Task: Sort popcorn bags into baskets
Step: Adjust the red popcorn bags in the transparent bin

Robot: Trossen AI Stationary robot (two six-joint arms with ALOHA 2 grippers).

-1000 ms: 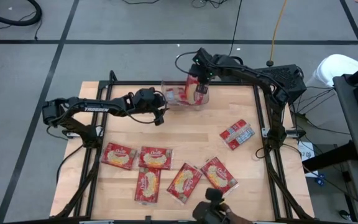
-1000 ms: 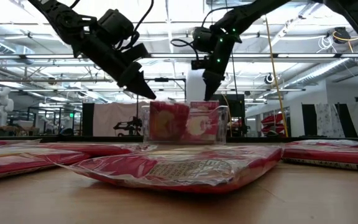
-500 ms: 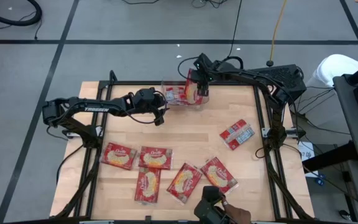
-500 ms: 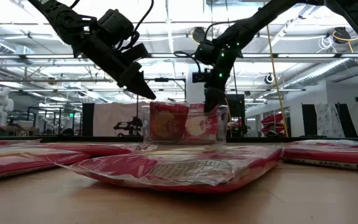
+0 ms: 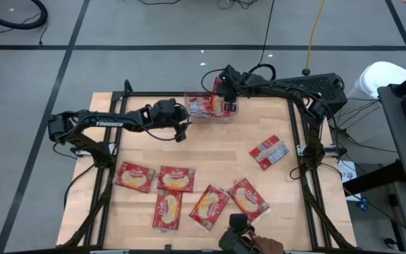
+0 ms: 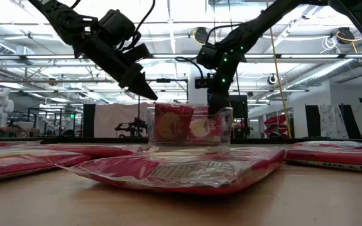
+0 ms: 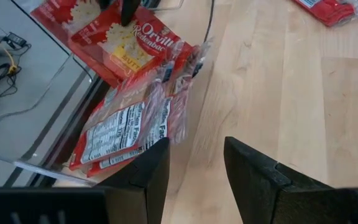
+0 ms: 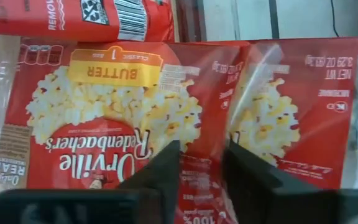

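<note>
At far table edge, centre: clear plastic bin (image 5: 210, 107) w/ several Orville Redenbacher's butter popcorn bags (image 5: 218, 106) inside, some standing on edge, one showing its white nutrition panel (image 7: 122, 134). Right gripper (image 5: 225, 88) reaches down into bin's right end; right wrist view shows its fingers (image 8: 160, 171) set narrowly apart, just in front of a bag's front face (image 8: 107, 124), gripping nothing visible. Low view: that arm comes down from above into bin (image 6: 189, 125). Left gripper (image 5: 182, 131) hovers just beside bin's left end, above table; left wrist view shows fingers (image 7: 148, 174) apart w/ a clear gap, empty, bin wall (image 7: 36, 93) ahead. Near table edge, left to centre: five loose bags, fronts up, i.e. a row of two (image 5: 134, 176) (image 5: 176, 178), then three more (image 5: 167, 209) (image 5: 209, 207) (image 5: 248, 198) nearer the edge. Right side, well apart from these: one bag back up, white and blue-grey print (image 5: 269, 152). Wooden table (image 5: 217, 148) bare between bin and loose bags.
</note>
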